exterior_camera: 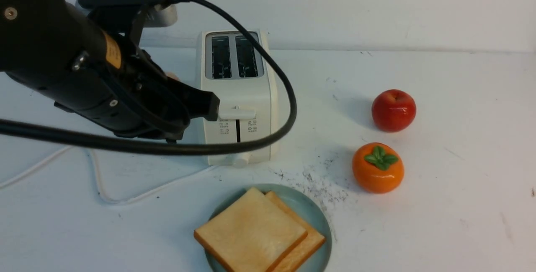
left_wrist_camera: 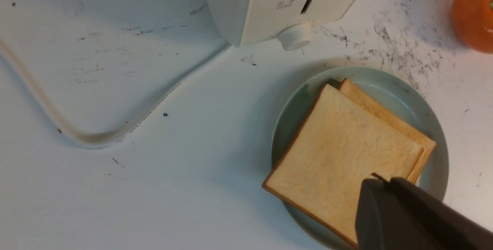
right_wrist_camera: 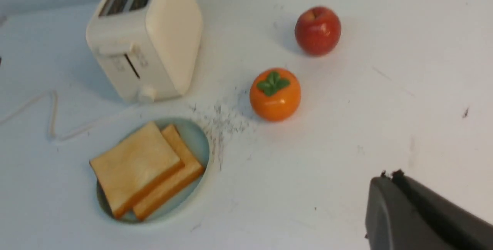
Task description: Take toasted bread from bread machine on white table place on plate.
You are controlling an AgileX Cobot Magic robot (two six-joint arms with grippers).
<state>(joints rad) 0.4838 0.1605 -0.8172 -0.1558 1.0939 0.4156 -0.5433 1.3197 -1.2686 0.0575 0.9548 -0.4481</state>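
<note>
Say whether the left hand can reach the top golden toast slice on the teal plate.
Probably yes: the left hand hangs near the top golden toast slice, nothing covering it.

bread machine [exterior_camera: 243, 91] icons [exterior_camera: 251, 126], too small to read

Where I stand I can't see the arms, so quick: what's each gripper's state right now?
Left gripper: jaws closed, holding nothing.
Right gripper: jaws closed, holding nothing.
</note>
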